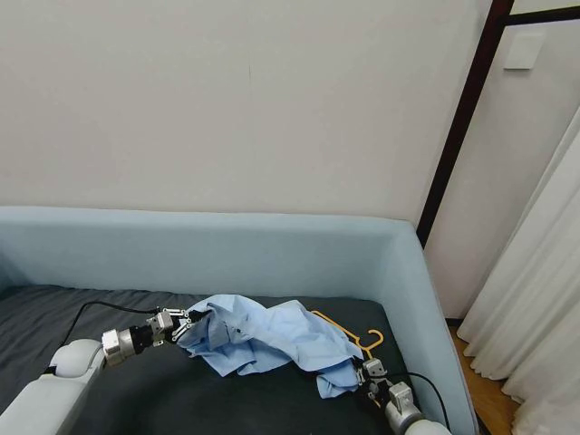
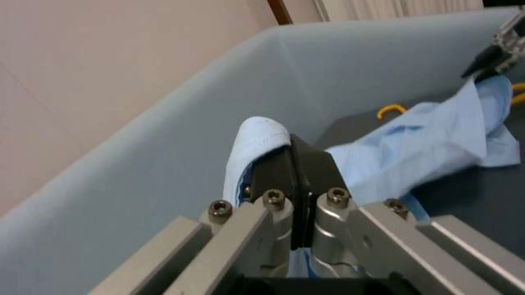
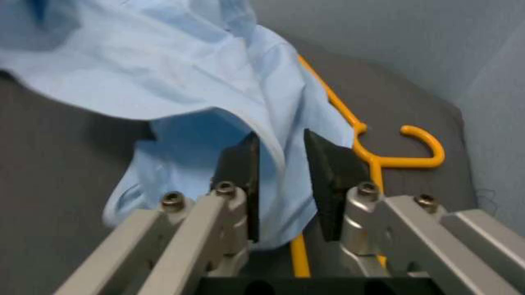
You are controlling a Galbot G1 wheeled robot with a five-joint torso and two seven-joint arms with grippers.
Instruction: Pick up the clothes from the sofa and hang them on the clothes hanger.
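The light blue shirt (image 1: 272, 335) (image 2: 426, 138) (image 3: 164, 67) lies crumpled on the dark grey seat cushion (image 1: 54, 313) of the sofa, toward the robot's right half of the seat and near the padded blue backrest (image 1: 227, 254). A yellow hanger (image 1: 367, 337) (image 2: 392, 110) (image 3: 385, 157) lies flat on the cushion, partly under the shirt's right side, with its hook poking out past the cloth toward the sofa's right arm. The left gripper (image 1: 188, 328) (image 2: 293, 161) is at the shirt's left edge, high over the cushion. Its fingers are clenched on a fold of the blue cloth, which bulges up around the black pads in the left wrist view. The right gripper (image 1: 364, 367) (image 3: 281, 166) is at the shirt's lower right corner, just beside the hanger's shaft. Its pads stand apart with a gap between them, and a hemmed edge of the shirt runs through that gap without being pinched. It also shows far off in the left wrist view (image 2: 500, 46), by the shirt's far end. A black cable (image 1: 100, 306) loops above the cushion from the left gripper back to its arm. A plain pale wall (image 1: 227, 91) rises behind the sofa. A dark door frame (image 1: 458, 127) and a white curtain (image 1: 544, 299) stand to the right.
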